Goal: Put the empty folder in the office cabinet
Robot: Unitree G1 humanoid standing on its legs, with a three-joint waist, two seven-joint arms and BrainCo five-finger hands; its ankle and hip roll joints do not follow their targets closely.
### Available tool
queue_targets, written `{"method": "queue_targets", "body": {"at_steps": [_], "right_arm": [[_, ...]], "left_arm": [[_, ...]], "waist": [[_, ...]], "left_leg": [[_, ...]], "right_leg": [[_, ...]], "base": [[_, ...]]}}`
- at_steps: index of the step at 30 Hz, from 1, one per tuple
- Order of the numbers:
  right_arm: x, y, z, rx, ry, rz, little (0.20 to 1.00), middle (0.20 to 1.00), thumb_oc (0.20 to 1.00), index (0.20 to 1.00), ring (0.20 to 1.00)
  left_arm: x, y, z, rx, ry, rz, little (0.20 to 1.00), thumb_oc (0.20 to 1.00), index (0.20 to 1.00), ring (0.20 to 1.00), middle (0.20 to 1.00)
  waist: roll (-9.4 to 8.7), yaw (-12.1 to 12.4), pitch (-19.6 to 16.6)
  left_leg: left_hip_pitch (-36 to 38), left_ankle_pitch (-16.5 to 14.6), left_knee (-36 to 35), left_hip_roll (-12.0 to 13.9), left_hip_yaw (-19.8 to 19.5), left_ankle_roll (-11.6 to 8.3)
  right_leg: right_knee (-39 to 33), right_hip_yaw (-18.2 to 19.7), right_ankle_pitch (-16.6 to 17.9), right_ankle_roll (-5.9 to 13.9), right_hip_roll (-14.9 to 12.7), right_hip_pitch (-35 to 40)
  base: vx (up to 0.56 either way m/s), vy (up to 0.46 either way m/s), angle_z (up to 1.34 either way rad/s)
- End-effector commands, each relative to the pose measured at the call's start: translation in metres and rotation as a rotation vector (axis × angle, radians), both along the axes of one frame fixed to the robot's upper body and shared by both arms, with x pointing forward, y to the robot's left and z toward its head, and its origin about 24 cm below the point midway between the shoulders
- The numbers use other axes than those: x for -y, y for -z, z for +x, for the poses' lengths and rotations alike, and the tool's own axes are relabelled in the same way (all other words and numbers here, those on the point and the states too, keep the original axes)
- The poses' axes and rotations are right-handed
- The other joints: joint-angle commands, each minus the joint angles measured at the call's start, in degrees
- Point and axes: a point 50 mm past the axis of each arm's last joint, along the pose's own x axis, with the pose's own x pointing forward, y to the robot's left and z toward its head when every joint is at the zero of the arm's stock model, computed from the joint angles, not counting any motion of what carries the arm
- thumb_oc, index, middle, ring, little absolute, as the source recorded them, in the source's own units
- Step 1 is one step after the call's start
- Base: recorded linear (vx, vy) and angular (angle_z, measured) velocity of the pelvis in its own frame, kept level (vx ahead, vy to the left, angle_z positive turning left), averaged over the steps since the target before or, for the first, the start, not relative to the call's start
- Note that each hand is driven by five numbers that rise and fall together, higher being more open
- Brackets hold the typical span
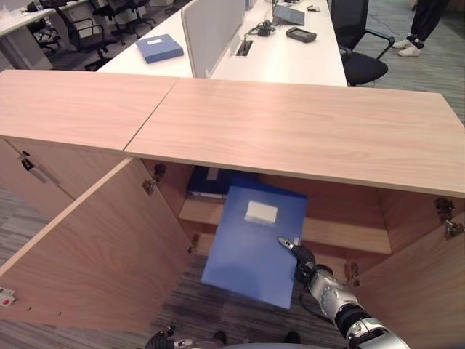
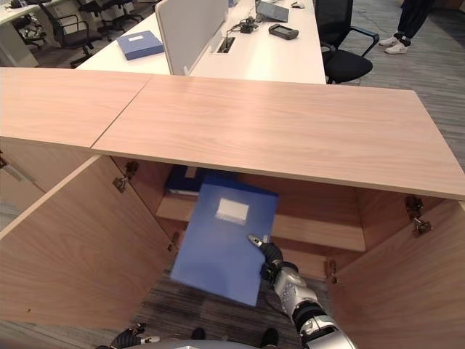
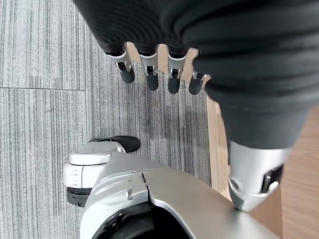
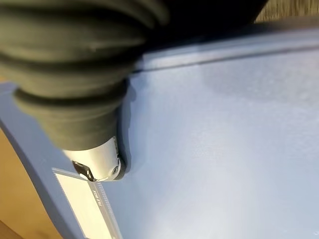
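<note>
A blue folder [image 1: 251,243] with a white label hangs tilted in front of the open office cabinet [image 1: 341,218], its top edge near the shelf. My right hand [image 1: 304,263] grips the folder's right edge from below, thumb pressed on its front face [image 4: 209,149]. The hand [image 4: 94,164] is shut on it. The fingers behind the folder are hidden. Low down beside the left door, my left hand [image 3: 149,74] hangs idle above the carpet, fingers relaxed and empty.
Both cabinet doors stand open, left door [image 1: 94,247] and right door [image 1: 429,283]. A darker blue folder [image 1: 211,182] lies on the shelf inside. The wooden top [image 1: 290,123] overhangs. Behind are desks with another blue folder [image 1: 159,48], chairs and a person's legs [image 1: 420,25].
</note>
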Motion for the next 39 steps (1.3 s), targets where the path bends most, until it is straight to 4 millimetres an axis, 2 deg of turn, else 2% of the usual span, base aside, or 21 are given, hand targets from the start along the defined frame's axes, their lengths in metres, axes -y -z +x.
{"method": "queue_targets", "body": {"at_steps": [1,3,4,5,7,8,11,15,19,22,23,25,29,33,35,36,38,39], "right_arm": [[0.004,-0.035,0.039,0.181,0.238,0.164,0.2,0.2,0.2,0.2,0.2],[0.025,-0.04,0.043,0.197,0.425,0.219,0.2,0.2,0.2,0.2,0.2],[0.025,-0.041,0.044,0.198,0.427,0.22,0.2,0.2,0.2,0.2,0.2],[0.042,-0.044,0.046,0.201,0.549,0.252,0.2,0.2,0.2,0.2,0.2],[0.049,-0.046,0.048,0.199,0.595,0.26,0.2,0.2,0.2,0.2,0.2],[0.064,-0.049,0.049,0.193,0.689,0.265,0.2,0.2,0.2,0.2,0.2],[0.076,-0.053,0.052,0.189,0.759,0.279,0.2,0.2,0.2,0.2,0.2],[0.106,-0.079,0.065,0.243,0.915,0.309,0.2,0.2,0.2,0.2,0.2],[0.126,-0.092,0.068,0.273,1.0,0.33,0.2,0.2,0.2,0.2,0.2],[0.144,-0.111,0.073,0.306,1.039,0.312,0.2,0.2,0.2,0.2,0.2],[0.144,-0.111,0.073,0.307,1.039,0.312,0.2,0.2,0.2,0.2,0.2],[0.16,-0.13,0.078,0.333,1.049,0.276,0.2,0.2,0.2,0.2,0.2],[0.17,-0.145,0.082,0.36,1.029,0.24,0.2,0.2,0.2,0.2,0.2],[0.171,-0.16,0.09,0.376,1.01,0.216,0.2,0.2,0.2,0.2,0.2],[0.18,-0.174,0.091,0.414,1.019,0.199,0.2,0.2,0.2,0.2,0.2],[0.19,-0.179,0.087,0.428,1.03,0.162,0.2,0.2,0.2,0.2,0.2],[0.196,-0.184,0.085,0.444,1.034,0.142,0.2,0.2,0.2,0.2,0.2],[0.2,-0.19,0.085,0.46,1.034,0.138,0.2,0.2,0.2,0.2,0.2]], "left_arm": [[-0.003,0.0,0.007,-0.014,0.03,0.02,1.0,1.0,1.0,1.0,1.0],[-0.002,0.001,0.006,-0.014,0.017,0.021,1.0,1.0,1.0,1.0,1.0],[-0.002,0.001,0.007,-0.013,0.018,0.022,1.0,1.0,1.0,1.0,1.0],[-0.001,0.001,0.008,-0.009,0.018,0.023,1.0,1.0,1.0,1.0,1.0],[0.0,0.0,0.01,-0.005,0.027,0.023,1.0,1.0,1.0,1.0,1.0],[0.002,0.0,0.012,0.004,0.038,0.02,1.0,1.0,1.0,1.0,1.0],[0.005,-0.001,0.015,0.015,0.059,0.015,1.0,1.0,1.0,1.0,1.0],[0.021,-0.002,0.025,0.05,0.134,-0.017,1.0,1.0,1.0,1.0,1.0],[0.028,-0.004,0.031,0.075,0.171,-0.032,1.0,1.0,1.0,1.0,1.0],[0.036,-0.006,0.037,0.1,0.191,-0.053,1.0,1.0,1.0,1.0,1.0],[0.036,-0.006,0.037,0.101,0.191,-0.053,1.0,1.0,1.0,1.0,1.0],[0.041,-0.008,0.04,0.114,0.229,-0.066,1.0,1.0,1.0,1.0,1.0],[0.045,-0.009,0.042,0.122,0.257,-0.076,1.0,1.0,1.0,1.0,1.0],[0.05,-0.011,0.047,0.148,0.283,-0.097,1.0,1.0,1.0,1.0,1.0],[0.042,-0.009,0.038,0.113,0.284,-0.077,1.0,1.0,1.0,1.0,1.0],[0.037,-0.006,0.026,0.077,0.291,-0.063,1.0,1.0,1.0,1.0,1.0],[0.035,-0.006,0.025,0.072,0.297,-0.057,1.0,1.0,1.0,1.0,1.0],[0.031,-0.007,0.027,0.07,0.303,-0.044,1.0,1.0,1.0,1.0,1.0]], "waist": [[-1.21,1.33,0.82],[-0.89,1.18,0.83],[-0.9,1.26,0.89],[-0.64,1.2,0.97],[-0.5,1.34,1.09],[-0.07,1.31,1.14],[0.52,1.43,1.37],[3.33,1.05,2.4],[5.11,0.86,2.81],[6.81,0.72,3.34],[6.87,0.76,3.36],[8.38,0.27,3.61],[9.22,-0.14,3.95],[9.28,-0.58,4.45],[9.22,-0.1,5.28],[8.94,0.77,6.68],[8.91,1.14,7.51],[8.84,1.57,8.44]], "left_leg": [[-2.48,-0.83,0.14,0.71,-0.17,-1.92],[-2.46,-0.93,0.16,0.67,-0.29,-1.9],[-2.46,-0.94,0.17,0.67,-0.3,-1.9],[-2.52,-1.0,0.16,0.66,-0.42,-1.91],[-2.57,-1.04,0.18,0.6,-0.51,-1.91],[-2.72,-1.06,0.19,0.5,-0.57,-1.9],[-2.92,-1.08,0.25,0.44,-0.69,-1.91],[-3.95,-0.8,0.34,-0.16,-0.57,-1.84],[-4.45,-0.71,0.43,-0.48,-0.24,-1.77],[-4.95,-0.5,0.53,-0.6,0.12,-1.82],[-4.97,-0.5,0.53,-0.59,0.15,-1.82],[-5.23,-0.28,0.54,-0.47,0.71,-2.05],[-5.36,-0.03,0.59,-0.05,1.1,-2.37],[-5.31,0.21,1.14,1.28,1.66,-3.19],[-6.05,0.08,3.0,2.1,1.44,-3.66],[-8.08,-0.14,7.19,2.81,1.13,-4.5],[-10.08,-0.44,10.83,2.7,0.56,-4.94],[-12.25,0.55,14.52,2.29,-0.16,-5.47]], "right_leg": [[2.51,2.12,-10.77,5.02,-2.11,7.91],[2.62,2.13,-10.96,5.06,-2.09,7.9],[2.63,2.12,-10.97,5.06,-2.09,7.9],[2.67,2.12,-11.09,5.1,-2.13,7.86],[2.7,2.04,-11.13,5.11,-2.15,7.82],[2.7,1.99,-11.19,5.15,-2.24,7.77],[2.73,1.86,-11.25,5.21,-2.28,7.65],[2.81,2.05,-11.16,5.31,-2.67,6.48],[2.79,2.59,-11.16,5.36,-2.96,5.72],[3.0,2.92,-11.16,5.4,-3.24,4.88],[3.03,2.94,-11.16,5.39,-3.23,4.84],[2.97,3.53,-11.3,5.29,-3.27,4.24],[2.97,4.19,-11.4,4.98,-2.91,3.82],[3.29,5.05,-12.19,4.29,-1.94,3.61],[3.38,5.2,-12.63,3.73,-1.47,3.63],[3.65,5.2,-13.41,2.89,-0.86,3.74],[3.84,5.05,-13.72,2.31,-0.64,3.7],[3.98,4.95,-13.71,1.87,-0.64,3.67]], "base": [[0.0,0.0,0.0],[0.0,0.0,0.0],[0.0,0.0,0.0],[0.0,0.0,0.0],[0.0,0.0,0.0],[0.0,0.0,0.0],[0.0,0.0,0.0],[-0.01,0.011,0.0],[0.0,0.026,0.01],[-0.01,0.022,-0.01],[0.0,0.0,0.0],[0.0,0.0,0.0],[0.01,-0.039,-0.03],[0.0,-0.093,-0.07],[-0.08,-0.175,-0.1],[-0.15,-0.24,-0.01],[-0.11,-0.164,0.16],[-0.06,-0.112,0.41]]}}
